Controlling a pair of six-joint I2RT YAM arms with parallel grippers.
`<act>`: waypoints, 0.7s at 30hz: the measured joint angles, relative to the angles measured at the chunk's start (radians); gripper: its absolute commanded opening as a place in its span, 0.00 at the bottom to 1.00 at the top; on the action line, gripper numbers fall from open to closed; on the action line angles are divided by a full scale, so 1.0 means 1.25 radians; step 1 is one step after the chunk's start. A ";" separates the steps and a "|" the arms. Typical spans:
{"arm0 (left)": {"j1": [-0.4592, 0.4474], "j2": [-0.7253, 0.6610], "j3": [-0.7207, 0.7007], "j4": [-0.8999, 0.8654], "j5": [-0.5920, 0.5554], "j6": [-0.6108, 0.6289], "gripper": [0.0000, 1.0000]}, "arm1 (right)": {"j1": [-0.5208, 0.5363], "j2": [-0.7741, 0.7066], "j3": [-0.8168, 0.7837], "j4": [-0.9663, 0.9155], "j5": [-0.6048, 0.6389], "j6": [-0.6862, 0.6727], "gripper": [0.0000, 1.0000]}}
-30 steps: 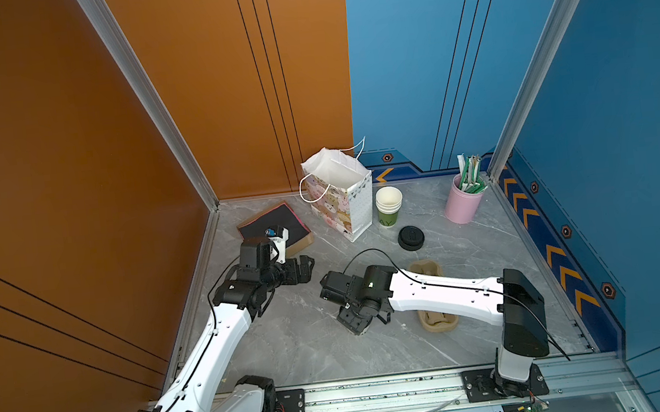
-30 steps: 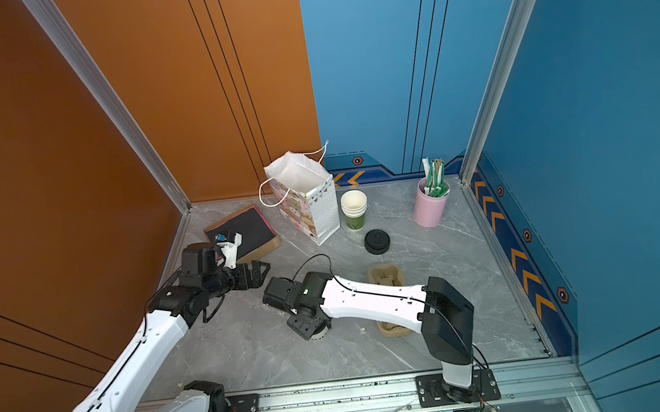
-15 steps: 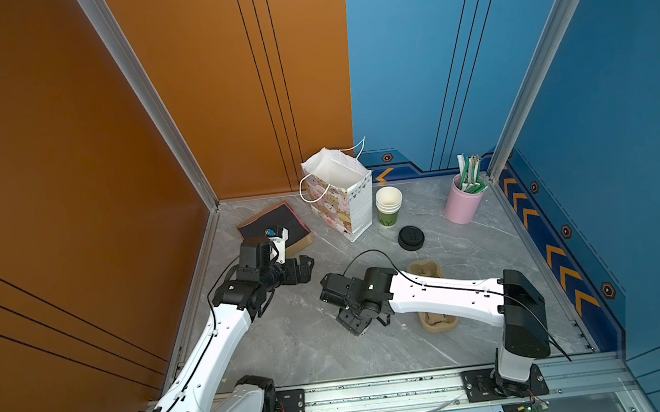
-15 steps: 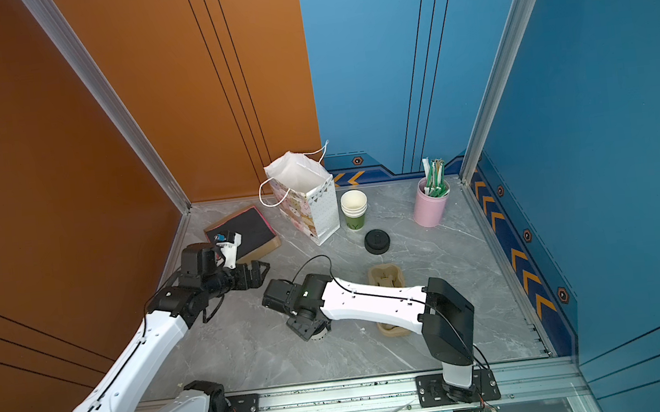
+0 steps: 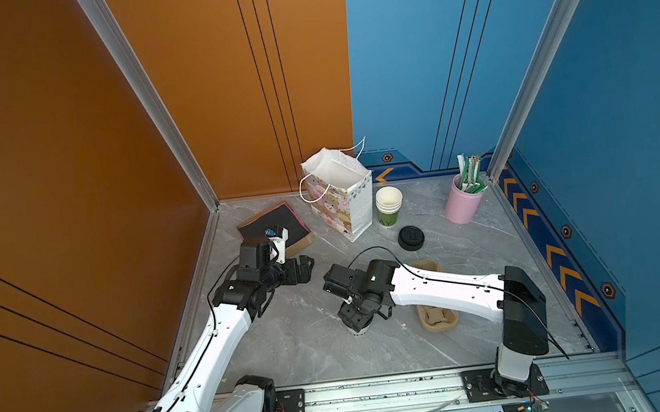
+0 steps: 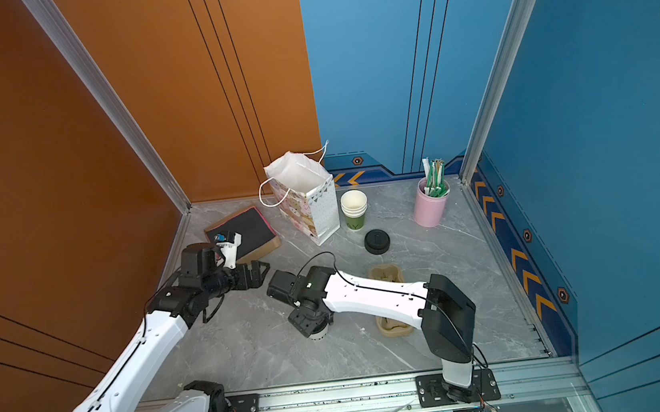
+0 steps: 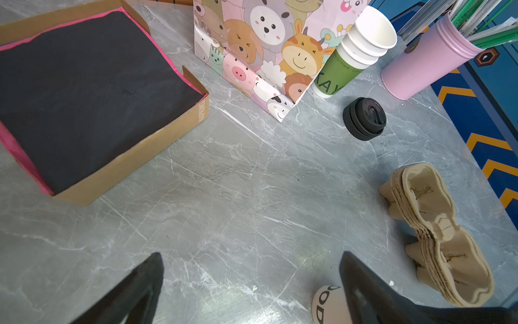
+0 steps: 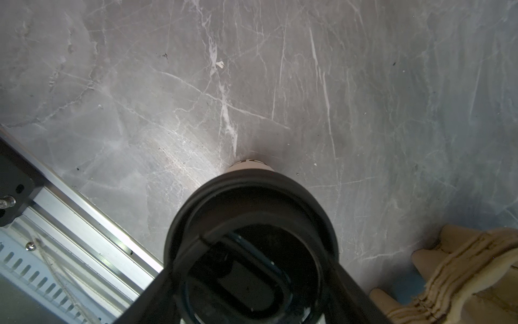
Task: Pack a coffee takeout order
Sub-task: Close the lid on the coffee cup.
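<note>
- Right gripper [image 8: 253, 263]: pointing down, jaws clamped on the round black plastic lid [image 8: 252, 202] of the whitish paper cup [image 5: 359, 331], which stands on the grey marble-patterned bench [image 5: 306, 355]. Only the right wrist view shows the grip; in both top views the arm hides it.
- Left gripper [image 7: 250, 255]: jaws spread wide, holding nothing, over bare bench.
- Black paper napkin [image 7: 84, 92]: matte and flat, in a shallow brown cardboard tray [image 7: 134, 165], with pink napkin edges [image 7: 16, 146] around it.
- Slim white-wrapped straws [image 5: 461, 164]: upright in a smooth pink tumbler [image 5: 462, 205] at the far corner.
- Left wrist view: cartoon animals on the glossy paper bag [image 7: 266, 42], and layered edges of the tan moulded-pulp cup carriers [image 7: 437, 232].
</note>
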 measured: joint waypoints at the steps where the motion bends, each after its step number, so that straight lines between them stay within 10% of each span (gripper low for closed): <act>1: 0.000 0.000 0.000 0.000 0.000 0.000 0.98 | 0.000 0.000 0.002 -0.003 -0.002 0.000 0.66; 21: 0.000 0.000 0.000 0.000 0.000 0.000 0.98 | -0.011 0.019 0.065 -0.055 -0.021 0.006 0.70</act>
